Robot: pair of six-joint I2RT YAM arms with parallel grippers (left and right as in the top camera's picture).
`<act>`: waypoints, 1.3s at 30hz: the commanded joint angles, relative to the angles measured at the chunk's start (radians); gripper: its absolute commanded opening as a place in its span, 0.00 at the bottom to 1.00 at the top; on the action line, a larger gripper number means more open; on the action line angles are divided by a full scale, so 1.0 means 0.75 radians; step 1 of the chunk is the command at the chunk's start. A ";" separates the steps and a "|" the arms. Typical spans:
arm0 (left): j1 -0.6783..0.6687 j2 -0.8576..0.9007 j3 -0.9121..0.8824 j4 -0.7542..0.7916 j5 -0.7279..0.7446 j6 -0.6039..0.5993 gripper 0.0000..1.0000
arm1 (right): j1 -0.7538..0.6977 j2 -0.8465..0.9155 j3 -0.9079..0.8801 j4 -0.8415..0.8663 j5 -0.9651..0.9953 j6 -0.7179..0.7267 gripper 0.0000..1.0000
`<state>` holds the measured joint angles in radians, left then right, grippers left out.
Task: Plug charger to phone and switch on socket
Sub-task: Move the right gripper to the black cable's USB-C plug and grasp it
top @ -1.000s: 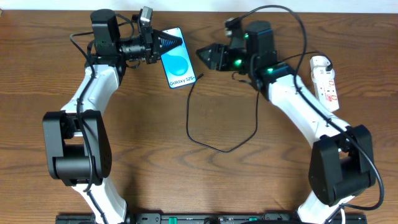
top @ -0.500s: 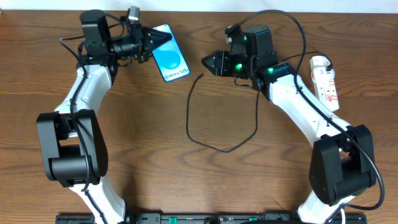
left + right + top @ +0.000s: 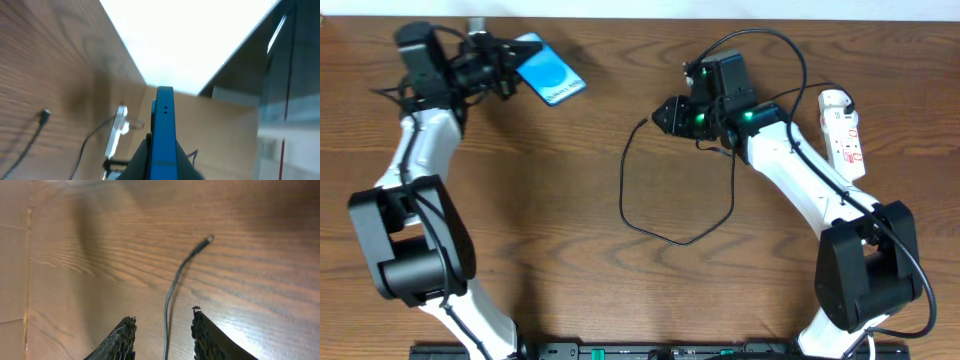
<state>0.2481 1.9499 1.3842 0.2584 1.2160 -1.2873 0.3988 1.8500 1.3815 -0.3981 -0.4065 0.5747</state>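
Phone (image 3: 548,78), blue screen up, is held up above the counter's (image 3: 540,220) far left corner, clamped by the left fingers (image 3: 137,162), which are closing tight on its edge. Charger cable (image 3: 624,190) is lying in a loose loop mid-counter, its small plug (image 3: 205,241) resting free on the wood, well apart from the phone. Right fingers (image 3: 119,339) are standing parted and gripping nothing, hovering above the counter near the plug; white power strip (image 3: 843,133) is lying at the far right.
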 commanded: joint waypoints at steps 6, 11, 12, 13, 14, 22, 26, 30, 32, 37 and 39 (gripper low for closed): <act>0.126 -0.019 0.015 0.007 -0.041 -0.071 0.07 | 0.016 0.154 0.320 -0.251 0.046 -0.022 0.36; 0.134 -0.019 0.015 0.007 -0.027 -0.071 0.07 | 0.030 0.358 0.639 -0.455 0.045 -0.081 0.37; 0.134 -0.019 0.015 0.007 -0.026 -0.071 0.07 | 0.035 0.405 0.709 -0.499 0.045 -0.100 0.37; 0.134 -0.019 0.015 0.007 -0.026 -0.071 0.07 | 0.039 0.442 0.754 -0.521 0.045 -0.114 0.35; 0.134 -0.019 0.015 0.007 -0.026 -0.071 0.07 | 0.044 0.478 0.801 -0.547 0.045 -0.123 0.32; 0.134 -0.019 0.015 0.007 -0.026 -0.071 0.07 | 0.073 0.536 0.826 -0.532 0.044 -0.180 0.61; 0.132 -0.019 0.015 0.007 -0.026 -0.061 0.07 | 0.071 0.556 0.823 -0.531 0.115 -0.038 0.43; 0.126 -0.019 0.012 0.005 -0.026 -0.020 0.07 | 0.076 0.607 0.823 -0.511 0.074 0.100 0.40; 0.123 -0.019 0.010 -0.020 -0.027 -0.019 0.08 | 0.080 0.630 0.823 -0.500 0.044 0.128 0.40; 0.122 -0.019 0.010 -0.064 -0.026 0.015 0.07 | 0.084 0.694 0.823 -0.511 0.025 0.171 0.40; 0.122 -0.019 0.010 -0.064 -0.027 0.015 0.07 | 0.084 0.700 0.823 -0.508 0.024 0.183 0.40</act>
<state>0.3431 1.9499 1.3842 0.2058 1.1751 -1.3006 0.4538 2.3581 1.9835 -0.7792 -0.3706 0.6685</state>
